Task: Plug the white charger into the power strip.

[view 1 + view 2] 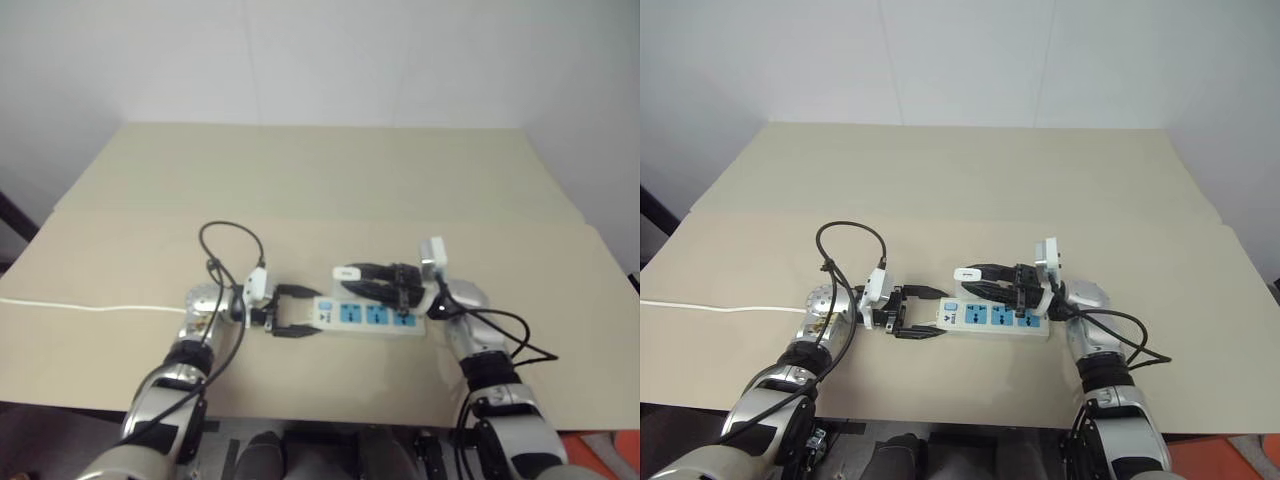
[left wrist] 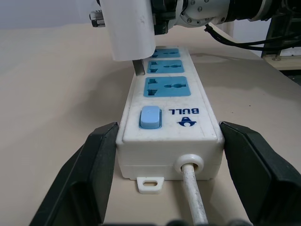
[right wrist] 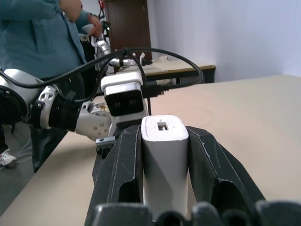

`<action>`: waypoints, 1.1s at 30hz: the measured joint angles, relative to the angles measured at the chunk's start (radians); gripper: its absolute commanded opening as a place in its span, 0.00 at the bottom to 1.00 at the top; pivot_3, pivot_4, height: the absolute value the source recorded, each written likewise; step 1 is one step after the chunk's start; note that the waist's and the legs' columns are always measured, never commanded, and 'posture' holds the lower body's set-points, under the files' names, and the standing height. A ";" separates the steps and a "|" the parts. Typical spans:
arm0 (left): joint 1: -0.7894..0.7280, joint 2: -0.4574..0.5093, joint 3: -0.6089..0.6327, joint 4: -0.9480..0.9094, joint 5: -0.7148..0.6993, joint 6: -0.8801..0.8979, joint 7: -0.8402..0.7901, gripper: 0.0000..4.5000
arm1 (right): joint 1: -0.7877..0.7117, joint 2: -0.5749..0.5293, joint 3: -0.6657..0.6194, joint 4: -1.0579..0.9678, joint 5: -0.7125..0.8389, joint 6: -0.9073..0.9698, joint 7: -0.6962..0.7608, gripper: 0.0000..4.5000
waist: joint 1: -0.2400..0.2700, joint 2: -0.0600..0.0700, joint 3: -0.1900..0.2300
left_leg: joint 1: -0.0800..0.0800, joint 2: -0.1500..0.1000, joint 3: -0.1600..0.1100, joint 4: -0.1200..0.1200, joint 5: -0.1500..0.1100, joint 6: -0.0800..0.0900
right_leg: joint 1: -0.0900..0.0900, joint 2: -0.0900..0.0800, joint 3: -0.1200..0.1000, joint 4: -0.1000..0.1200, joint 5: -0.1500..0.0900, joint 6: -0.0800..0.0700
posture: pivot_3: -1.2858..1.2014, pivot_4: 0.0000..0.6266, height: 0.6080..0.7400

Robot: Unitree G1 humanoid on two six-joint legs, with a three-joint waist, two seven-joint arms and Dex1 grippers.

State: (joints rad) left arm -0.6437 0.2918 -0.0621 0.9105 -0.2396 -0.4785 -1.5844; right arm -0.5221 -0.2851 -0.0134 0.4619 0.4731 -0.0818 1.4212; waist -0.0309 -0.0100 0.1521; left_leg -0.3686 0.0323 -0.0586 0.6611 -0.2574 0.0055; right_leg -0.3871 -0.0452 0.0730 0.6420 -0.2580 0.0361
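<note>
Charger (image 3: 164,155) between right jaws, above strip (image 2: 168,101)

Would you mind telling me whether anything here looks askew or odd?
Nothing stands out: the power strip lies flat between the left claw fingers, and the right claw holds the white charger straight.

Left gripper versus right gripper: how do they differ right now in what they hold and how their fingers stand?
The left gripper has its fingers on either side of the power strip at the switch and cord end, on the table; the right gripper is shut on the white charger, held above the strip. The left's fingers stand wider apart, the right's pinch close. Both have two black fingers and face each other along the strip.
</note>
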 measured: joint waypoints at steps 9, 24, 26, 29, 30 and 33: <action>0.000 0.001 0.002 0.000 0.000 0.000 0.001 0.71 | 0.031 -0.006 0.000 0.011 -0.019 -0.003 0.001 0.25 | -0.002 0.000 0.000 | 0.000 0.000 0.000 0.000 0.000 0.000 | 0.000 0.000 0.000 0.000 0.000 0.000 | 0.52 0.24 1.00; 0.002 0.003 0.003 -0.001 0.000 0.001 0.001 0.71 | 0.036 -0.005 -0.002 0.033 -0.019 -0.047 0.002 0.25 | -0.005 0.000 0.000 | 0.000 0.000 0.000 0.000 0.000 0.000 | 0.000 0.000 0.000 0.000 0.000 0.000 | 0.52 0.24 1.00; 0.002 0.003 0.004 0.000 0.000 0.001 0.001 0.71 | 0.040 -0.004 -0.002 0.037 -0.019 -0.066 0.003 0.25 | -0.005 0.000 0.000 | 0.000 0.000 0.000 0.000 0.000 0.000 | 0.000 0.000 0.000 0.000 0.000 0.000 | 0.52 0.24 1.00; 0.002 0.003 0.004 0.000 -0.001 0.001 0.001 0.71 | 0.046 -0.004 -0.002 0.038 -0.019 -0.088 0.004 0.25 | -0.005 0.000 0.000 | 0.000 0.000 0.000 0.000 0.000 0.000 | 0.001 0.000 0.000 0.000 0.000 0.000 | 0.52 0.24 1.00; 0.002 0.003 0.004 0.000 -0.001 0.001 0.001 0.71 | 0.051 -0.005 -0.001 0.041 -0.023 -0.089 0.006 0.25 | -0.005 0.000 0.000 | 0.000 0.000 0.000 0.000 0.000 0.000 | 0.001 0.000 0.000 0.000 0.000 0.000 | 0.52 0.24 1.00; 0.001 0.001 0.004 0.001 -0.001 0.001 0.000 0.71 | 0.054 -0.006 -0.001 0.040 -0.026 -0.098 0.008 0.25 | -0.005 0.000 0.000 | 0.000 0.000 0.000 0.000 0.000 0.000 | 0.001 0.000 0.000 0.000 0.000 0.000 | 0.52 0.24 1.00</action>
State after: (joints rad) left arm -0.6422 0.2932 -0.0579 0.9111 -0.2406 -0.4778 -1.5840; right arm -0.4677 -0.2914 -0.0142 0.5022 0.4467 -0.1799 1.4290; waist -0.0357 -0.0101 0.1521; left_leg -0.3682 0.0321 -0.0588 0.6612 -0.2573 0.0053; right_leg -0.3864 -0.0453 0.0732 0.6419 -0.2580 0.0362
